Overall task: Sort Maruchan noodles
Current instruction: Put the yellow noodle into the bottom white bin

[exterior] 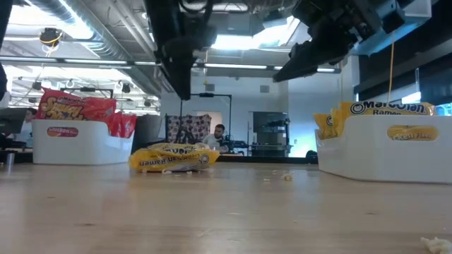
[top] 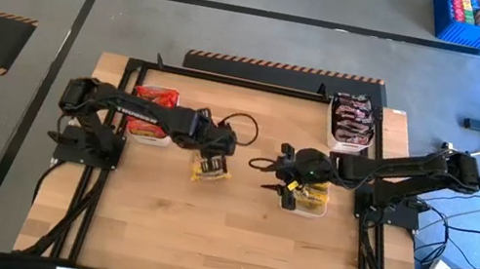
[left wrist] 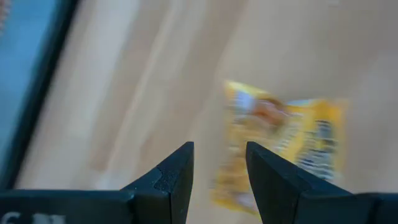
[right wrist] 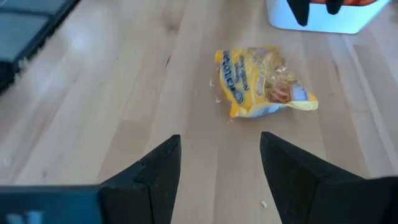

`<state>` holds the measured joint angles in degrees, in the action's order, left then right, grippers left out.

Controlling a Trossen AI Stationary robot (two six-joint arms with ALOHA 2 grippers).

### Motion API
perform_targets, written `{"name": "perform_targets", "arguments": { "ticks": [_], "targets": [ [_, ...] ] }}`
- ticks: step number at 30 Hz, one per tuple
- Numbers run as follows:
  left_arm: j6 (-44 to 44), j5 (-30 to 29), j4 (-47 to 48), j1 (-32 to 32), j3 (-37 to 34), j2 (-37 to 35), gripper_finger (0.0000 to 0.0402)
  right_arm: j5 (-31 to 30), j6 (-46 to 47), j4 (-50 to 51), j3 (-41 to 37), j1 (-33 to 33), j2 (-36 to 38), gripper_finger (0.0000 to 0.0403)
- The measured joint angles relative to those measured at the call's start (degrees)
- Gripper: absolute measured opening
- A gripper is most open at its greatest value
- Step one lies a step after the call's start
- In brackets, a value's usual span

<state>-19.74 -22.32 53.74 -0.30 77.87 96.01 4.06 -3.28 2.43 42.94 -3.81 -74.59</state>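
Lying loose mid-table, one yellow packet (top: 210,171) sits under our left gripper (top: 212,159), part-open and empty; the right gripper (top: 287,184), also part-open and empty, hovers near the yellow tray (top: 310,209). A shallow pinch could slip off the crinkly wrapper. We count three trays, one stray packet.

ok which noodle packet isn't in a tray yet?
The yellow packet lying loose on the bare wood, under the left tool. The other yellow packets sit in the white tray by the right tool.
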Motion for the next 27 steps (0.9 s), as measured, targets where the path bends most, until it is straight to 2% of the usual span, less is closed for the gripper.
{"name": "perform_targets", "arguments": {
  "ticks": [3,5,11,14,17,23,25,27],
  "targets": [
    [1.73,-5.63,-0.50,1.66,0.01,0.15,0.0143,-0.05,1.41,-0.98,0.00,0.08,0.00,0.0204],
    [4.70,-6.78,-0.67,2.27,0.10,0.84,0.0147,-0.51,1.52,-1.08,0.00,0.06,0.02,0.0215],
    [7.33,-0.64,-0.44,4.26,0.00,1.83,0.0179,1.23,1.54,-0.74,0.00,0.08,0.02,0.0277],
    [6.53,0.13,-1.27,5.47,0.15,2.29,0.0189,1.49,1.55,-0.86,0.00,0.06,0.02,0.0302],
    [8.71,7.84,-0.38,7.96,0.00,2.42,0.0188,1.51,1.56,-1.25,0.00,0.06,-0.35,0.0317],
    [18.67,28.31,-3.90,13.22,-2.01,2.38,0.0188,1.51,1.54,-1.25,-0.04,0.06,-2.43,0.0324],
    [20.79,32.12,-4.83,15.26,-3.62,2.38,0.0188,1.51,1.54,-2.11,0.02,0.06,-3.76,0.0324],
    [21.68,31.73,-6.12,16.86,-4.92,2.38,0.0187,1.51,1.54,-2.40,0.00,0.06,-5.21,0.0324]
  ]
}}
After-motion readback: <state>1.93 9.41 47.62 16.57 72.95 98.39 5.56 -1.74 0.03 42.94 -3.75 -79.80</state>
